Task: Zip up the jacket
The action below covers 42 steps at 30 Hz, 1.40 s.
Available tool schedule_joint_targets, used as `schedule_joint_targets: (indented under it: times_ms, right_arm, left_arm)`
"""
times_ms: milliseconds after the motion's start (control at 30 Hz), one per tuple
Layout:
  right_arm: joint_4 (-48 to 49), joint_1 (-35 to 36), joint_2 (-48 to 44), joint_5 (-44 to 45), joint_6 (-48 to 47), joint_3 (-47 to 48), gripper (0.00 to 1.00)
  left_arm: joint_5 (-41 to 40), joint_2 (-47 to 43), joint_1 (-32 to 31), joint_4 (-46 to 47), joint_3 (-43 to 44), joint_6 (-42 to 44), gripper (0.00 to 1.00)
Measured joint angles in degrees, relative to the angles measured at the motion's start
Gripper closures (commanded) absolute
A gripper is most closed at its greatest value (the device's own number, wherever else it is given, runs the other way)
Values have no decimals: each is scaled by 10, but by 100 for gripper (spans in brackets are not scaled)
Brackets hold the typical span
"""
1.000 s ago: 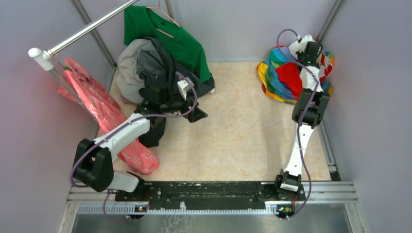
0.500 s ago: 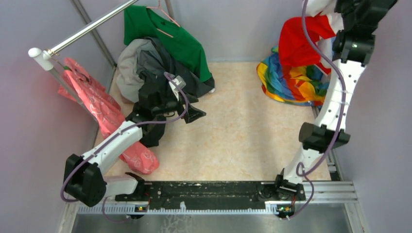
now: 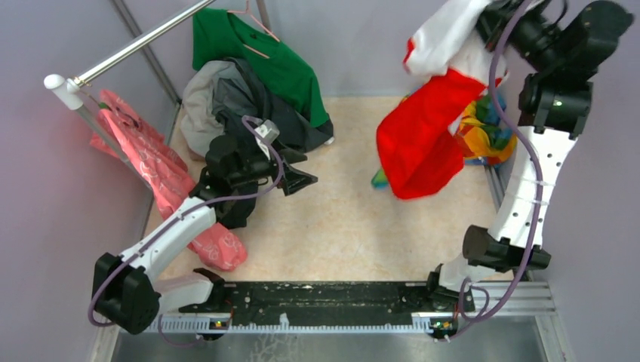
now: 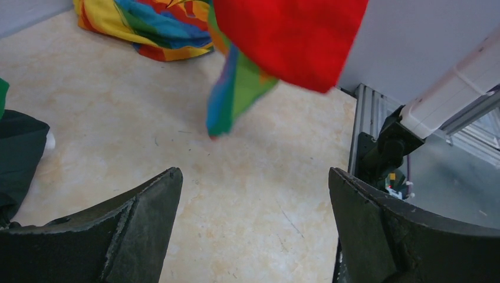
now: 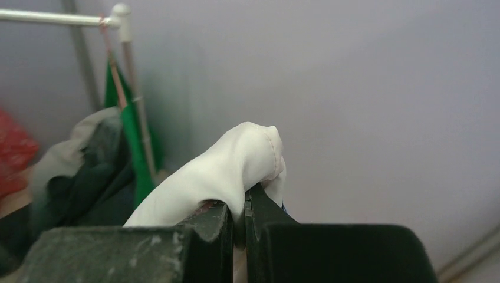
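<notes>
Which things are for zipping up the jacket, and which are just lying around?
For the job:
jacket, hanging from the shut right pincer
left pincer, open and empty

Just lying about:
rainbow cloth
green shirt
grey clothes pile
pink cloth
clothes rail

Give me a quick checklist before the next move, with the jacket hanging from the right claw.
1. Right claw shut on white fabric of the jacket: ok.
2. Left claw open, empty: ok.
3. Jacket spread flat on the table: not ok, it hangs bunched.
4. Zipper ends in sight: not ok, none visible.
5. Jacket free of the rainbow cloth: cannot tell.
</notes>
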Motion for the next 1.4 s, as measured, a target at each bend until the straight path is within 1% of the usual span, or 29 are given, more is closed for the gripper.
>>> schedule_joint_targets:
  times_ms: [67, 100, 167, 233, 333, 400, 433, 500, 533, 567, 667, 700, 733, 767, 833, 900, 1000, 1067, 1167, 1233, 1400]
  right_arm:
    - [-10, 18, -22, -47, 7, -78, 100]
    - [-17, 28, -30, -60, 5, -112, 100]
    - [-26, 60, -55, -79, 0, -213, 100]
    - [-19, 93, -83, -84, 3, -332, 100]
    - [26, 139, -117, -68, 24, -544, 99]
    - [53, 165, -111, -49, 43, -644, 86]
    - [70, 176, -102, -41, 54, -690, 81]
    - [92, 190, -78, -31, 71, -744, 76]
    - [97, 194, -63, -27, 75, -757, 71]
    - [98, 196, -47, -22, 76, -761, 64]
    - [116, 193, -18, -7, 70, -760, 26]
    - [118, 191, -17, -4, 67, -760, 19]
    - [125, 187, -19, -3, 59, -760, 14]
    - [132, 182, -23, -3, 56, -760, 12]
    - [149, 166, -40, -7, 43, -767, 9]
    - [168, 140, -74, -21, 35, -789, 8]
    - [188, 93, -120, -46, 29, -820, 8]
    - [203, 58, -144, -69, 28, -835, 8]
    - [231, 19, -151, -92, 37, -846, 9]
    - [236, 9, -151, -101, 41, -850, 9]
    - [241, 3, -150, -115, 47, -851, 9]
  left_arm:
    - [3, -15, 2, 17, -13, -23, 1]
    - [5, -24, 2, 29, -22, -36, 1]
    - [10, -38, 2, 50, -36, -65, 1]
    - [15, -48, 2, 75, -50, -97, 1]
    - [23, -52, 2, 111, -70, -151, 1]
    - [25, -50, 1, 126, -82, -187, 2]
    - [22, -50, -5, 130, -88, -206, 2]
    - [5, -49, -20, 131, -96, -222, 1]
    - [-9, -49, -34, 129, -99, -225, 1]
    - [-32, -49, -57, 122, -101, -226, 1]
    - [-115, -37, -136, 107, -101, -223, 2]
    - [-142, -29, -158, 103, -101, -223, 2]
    - [-175, -18, -181, 96, -101, -224, 2]
    - [-201, -6, -200, 90, -100, -225, 2]
    - [-252, 29, -237, 72, -93, -229, 2]
    - [-295, 69, -269, 45, -75, -231, 1]
    - [-359, 133, -317, -7, -20, -227, 1]
    - [-408, 176, -349, -47, 35, -229, 1]
    - [-491, 252, -392, -131, 145, -251, 2]
    - [-534, 301, -414, -184, 213, -274, 2]
    - [-598, 412, -452, -301, 346, -311, 2]
